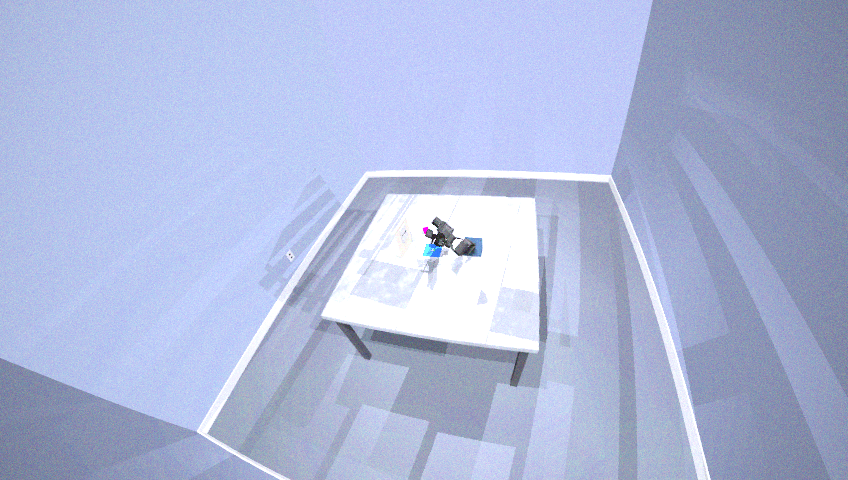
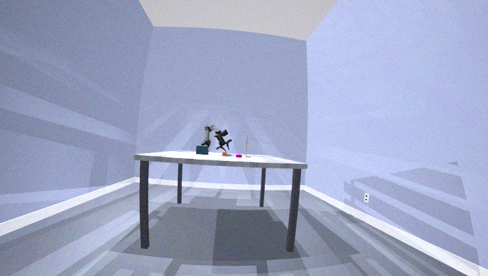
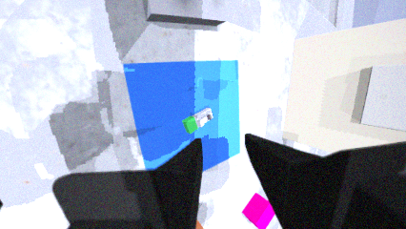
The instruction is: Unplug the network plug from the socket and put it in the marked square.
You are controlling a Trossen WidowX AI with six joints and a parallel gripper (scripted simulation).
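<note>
The plug (image 3: 203,114), a small pale body with a green end, lies on the blue marked square (image 3: 162,95) (image 1: 427,253) in the wrist view. It is clear of the square's edges. My gripper (image 3: 223,141) (image 2: 227,149) is partly open, with nothing between its fingertips, and is above the table near the plug. The upright cream panel (image 3: 310,86) (image 1: 404,236) (image 2: 246,146) stands beside the square, with a pale block (image 3: 386,95) on its face. The plug is too small to make out in the top and exterior views.
A magenta block (image 3: 258,210) (image 1: 425,229) (image 2: 238,156) lies near the square. An orange block (image 2: 224,154) (image 3: 199,225) is close to the gripper. A grey block (image 3: 183,10) is beyond the square's far edge. A dark blue box (image 2: 202,150) (image 1: 477,246) is by the arm's base.
</note>
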